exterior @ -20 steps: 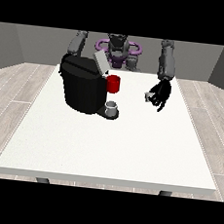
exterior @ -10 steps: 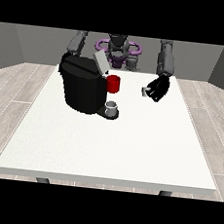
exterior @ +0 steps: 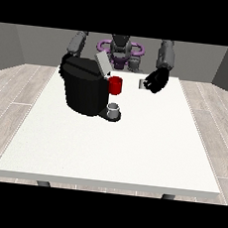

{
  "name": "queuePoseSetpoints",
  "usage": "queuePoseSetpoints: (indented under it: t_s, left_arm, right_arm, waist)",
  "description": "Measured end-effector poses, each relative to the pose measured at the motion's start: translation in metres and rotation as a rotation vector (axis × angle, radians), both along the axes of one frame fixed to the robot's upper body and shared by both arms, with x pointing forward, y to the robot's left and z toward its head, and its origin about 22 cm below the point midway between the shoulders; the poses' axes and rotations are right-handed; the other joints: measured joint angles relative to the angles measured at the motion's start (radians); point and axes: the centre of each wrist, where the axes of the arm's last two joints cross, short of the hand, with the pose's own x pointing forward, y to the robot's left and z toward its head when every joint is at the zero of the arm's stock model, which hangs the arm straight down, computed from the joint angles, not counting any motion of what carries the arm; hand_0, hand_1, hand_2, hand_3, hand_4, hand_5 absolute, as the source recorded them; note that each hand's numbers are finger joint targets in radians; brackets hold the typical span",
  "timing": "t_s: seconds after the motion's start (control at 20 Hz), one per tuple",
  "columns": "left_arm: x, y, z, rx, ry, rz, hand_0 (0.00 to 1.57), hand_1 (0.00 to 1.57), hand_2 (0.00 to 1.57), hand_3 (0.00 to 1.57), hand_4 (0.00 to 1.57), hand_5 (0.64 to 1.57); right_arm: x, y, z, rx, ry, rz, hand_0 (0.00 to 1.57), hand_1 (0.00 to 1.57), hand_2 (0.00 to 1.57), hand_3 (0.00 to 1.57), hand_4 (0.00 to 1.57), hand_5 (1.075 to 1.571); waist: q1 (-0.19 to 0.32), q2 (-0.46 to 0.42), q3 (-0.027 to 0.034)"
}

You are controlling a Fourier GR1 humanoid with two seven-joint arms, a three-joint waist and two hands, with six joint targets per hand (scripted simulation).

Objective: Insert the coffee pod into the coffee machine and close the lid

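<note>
The black coffee machine (exterior: 83, 90) stands at the table's left middle with its grey lid (exterior: 102, 63) tilted up and open. A red part (exterior: 115, 85) shows at its front, above a small grey cup (exterior: 114, 110) on the base. The hand at the view's right (exterior: 157, 80) hovers above the table to the right of the machine, fingers curled. A small pale coffee pod (exterior: 142, 84) sits at its fingertips, pointing towards the machine. The arm at the view's left (exterior: 77, 43) reaches down behind the machine, and its hand is hidden.
The white table (exterior: 132, 148) spreads wide in front of the machine and the hand. The robot's torso (exterior: 120, 52) stands behind the far edge. Wooden floor surrounds the table.
The hand at the view's right has lifted off the table with the pod and drawn slightly towards the machine. Its fingers, hanging down before, are now curled up. The machine has not moved.
</note>
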Motion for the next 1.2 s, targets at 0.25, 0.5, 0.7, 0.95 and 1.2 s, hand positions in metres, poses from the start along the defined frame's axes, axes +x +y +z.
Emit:
queuePoseSetpoints:
  t_s: [0.25,0.5,0.7,0.95,1.2]
  left_arm:
    - [0.009,-0.01,0.017,-0.041,0.008,0.005,1.19,1.19,1.25,1.3,0.57,1.571]
    - [0.004,-0.037,0.011,-0.053,0.055,-0.038,1.46,1.46,1.47,1.42,0.63,1.571]
    - [0.016,-0.045,0.043,-0.051,0.04,-0.051,1.36,1.36,1.4,1.35,0.66,1.571]
    - [0.023,-0.061,0.065,-0.105,0.018,-0.036,1.41,1.41,1.44,1.37,0.62,1.571]
    - [0.032,-0.066,0.095,-0.134,-0.034,-0.011,1.35,1.35,1.4,1.32,0.61,1.571]
  right_arm:
    - [-0.003,0.003,-0.005,-0.013,0.024,0.012,0.0,0.0,0.0,0.0,0.3,1.571]
    - [-0.008,-0.005,-0.013,-0.005,0.065,-0.014,0.0,0.0,0.0,0.0,0.3,1.571]
    - [-0.005,-0.011,-0.009,-0.019,0.054,-0.001,0.0,0.0,0.0,0.0,0.15,1.571]
    - [-0.006,-0.014,-0.01,-0.01,0.047,-0.006,0.0,0.0,0.0,0.0,0.19,1.571]
    - [0.005,-0.017,0.0,0.0,-0.011,0.016,0.0,0.0,0.0,0.0,0.23,1.571]
  waist:
    - [0.0,-0.037,0.0001]
    - [0.023,-0.099,0.0]
    - [0.014,-0.097,0.0]
    - [-0.004,-0.093,-0.0003]
    - [-0.032,-0.034,0.0002]
